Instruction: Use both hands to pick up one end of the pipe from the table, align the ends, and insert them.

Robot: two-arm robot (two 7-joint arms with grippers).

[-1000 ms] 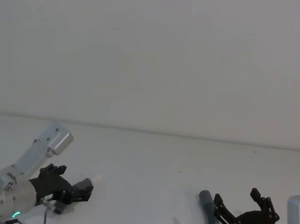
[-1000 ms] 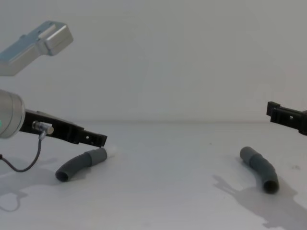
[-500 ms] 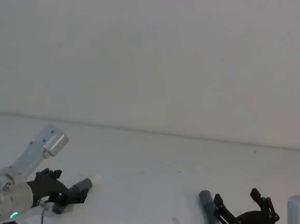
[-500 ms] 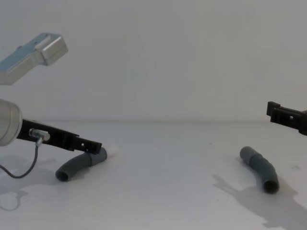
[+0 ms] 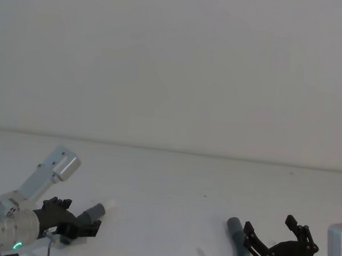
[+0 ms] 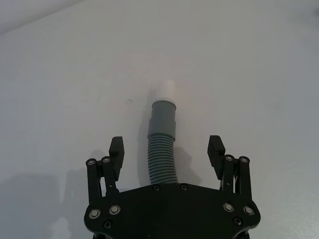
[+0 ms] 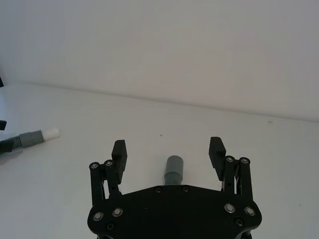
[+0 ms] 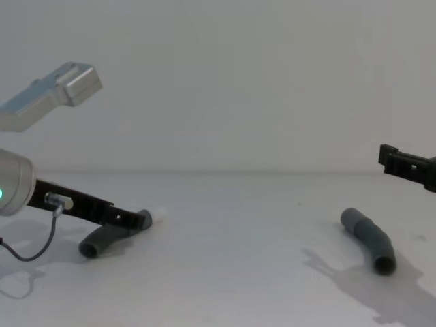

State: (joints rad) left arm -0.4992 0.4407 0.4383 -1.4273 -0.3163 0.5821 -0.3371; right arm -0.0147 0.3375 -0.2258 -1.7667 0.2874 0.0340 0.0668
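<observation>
One grey corrugated pipe piece (image 6: 162,149) with a narrow white-tipped end (image 6: 166,89) lies on the white table (image 5: 172,187) at the left. My left gripper (image 6: 166,148) is open and low over it, a finger on each side of the ribbed part; in the chest view the left gripper (image 8: 139,219) reaches almost to the table beside this piece (image 8: 102,240). The other pipe piece (image 8: 368,238), with a plain grey end (image 7: 174,163), lies at the right. My right gripper (image 7: 168,148) is open and hangs above it, well clear of the table in the chest view (image 8: 395,161).
The left pipe piece's white tip (image 7: 50,133) also shows far off in the right wrist view. A plain wall stands behind the table's back edge (image 5: 169,151). Bare tabletop (image 8: 238,272) lies between the two pieces.
My left gripper has dropped toward the table and drawn back slightly, so its open fingers now straddle the left pipe piece. The right gripper and both pieces have stayed put.
</observation>
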